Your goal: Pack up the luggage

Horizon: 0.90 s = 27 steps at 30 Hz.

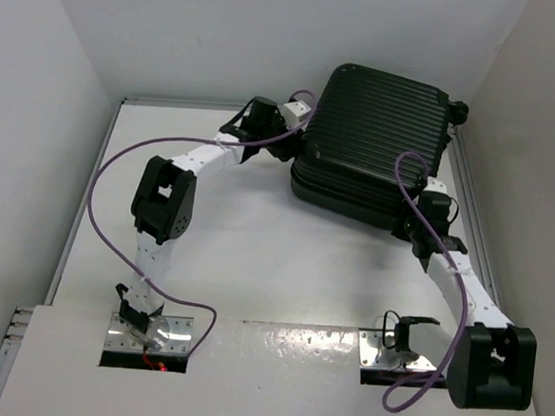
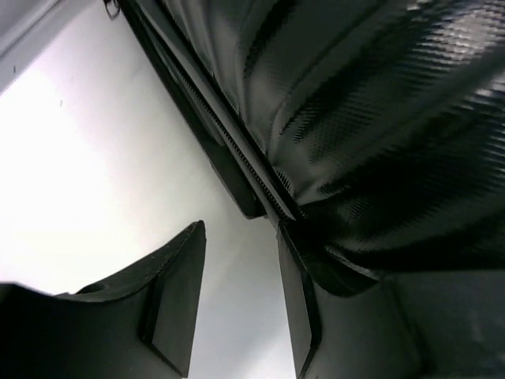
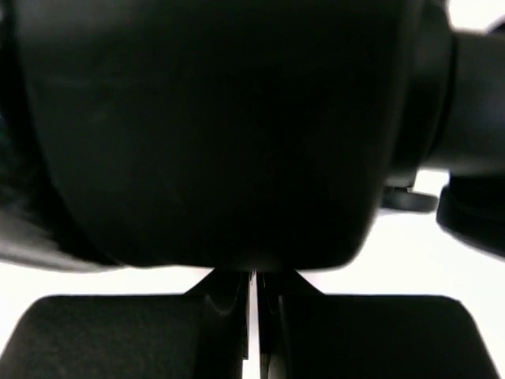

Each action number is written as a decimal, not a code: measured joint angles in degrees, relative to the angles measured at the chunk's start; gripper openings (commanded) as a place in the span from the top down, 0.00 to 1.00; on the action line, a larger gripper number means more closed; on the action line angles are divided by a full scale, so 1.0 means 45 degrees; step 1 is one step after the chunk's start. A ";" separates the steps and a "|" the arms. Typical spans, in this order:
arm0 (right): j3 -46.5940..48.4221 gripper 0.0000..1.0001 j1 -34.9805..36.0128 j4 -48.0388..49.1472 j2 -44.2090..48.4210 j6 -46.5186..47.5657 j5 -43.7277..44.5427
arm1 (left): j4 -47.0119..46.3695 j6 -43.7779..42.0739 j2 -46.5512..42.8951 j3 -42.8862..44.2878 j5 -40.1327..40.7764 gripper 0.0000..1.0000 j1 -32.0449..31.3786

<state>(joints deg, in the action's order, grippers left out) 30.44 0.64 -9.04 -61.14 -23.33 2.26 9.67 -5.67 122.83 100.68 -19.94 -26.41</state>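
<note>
The luggage lies flat and closed on the white counter, at the far right of it, close to the back wall and the right wall, with its ribbed black shell facing up and a small wheel showing at its far right corner. The left arm reaches across from the left, and its end effector sits at the left edge of the case, right beside the shell. In the left wrist view this end effector has its two fingers spread well apart with only bare white counter between them; it holds nothing. The right-hand finger lies just against the lower lip of the case, and the zipper seam runs diagonally away from it between the two halves of the textured shell. The right arm bends in from the near right, and its end effector is at the near right edge of the case, touching or nearly touching the side. In the right wrist view the fingers of this end effector are drawn together with only a thin bright slit between them, and I cannot tell whether anything thin is pinched there. The dark, blurred mass of the case fills most of that view directly beyond the fingertips. Purple cables loop along both arms.
</note>
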 measured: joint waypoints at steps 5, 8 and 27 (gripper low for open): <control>0.0452 1.00 -0.1156 -0.0010 -0.0559 -0.0155 0.0559 | -0.1209 0.0282 -0.0423 -0.0806 0.0461 0.31 -0.0685; 0.0515 1.00 -0.1787 -0.0005 -0.0578 -0.0015 0.0622 | -0.1214 0.0529 -0.1292 -0.1860 0.1258 0.24 -0.1093; 0.0505 1.00 -0.2783 -0.0330 -0.0379 0.1010 -0.2880 | -0.0928 0.5493 0.3230 0.4517 0.0670 0.38 0.0311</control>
<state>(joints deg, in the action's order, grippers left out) 32.71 -11.88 -10.52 -62.85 -18.79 -10.70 5.50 19.05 137.36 121.01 -16.93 -25.02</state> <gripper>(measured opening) 0.003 0.627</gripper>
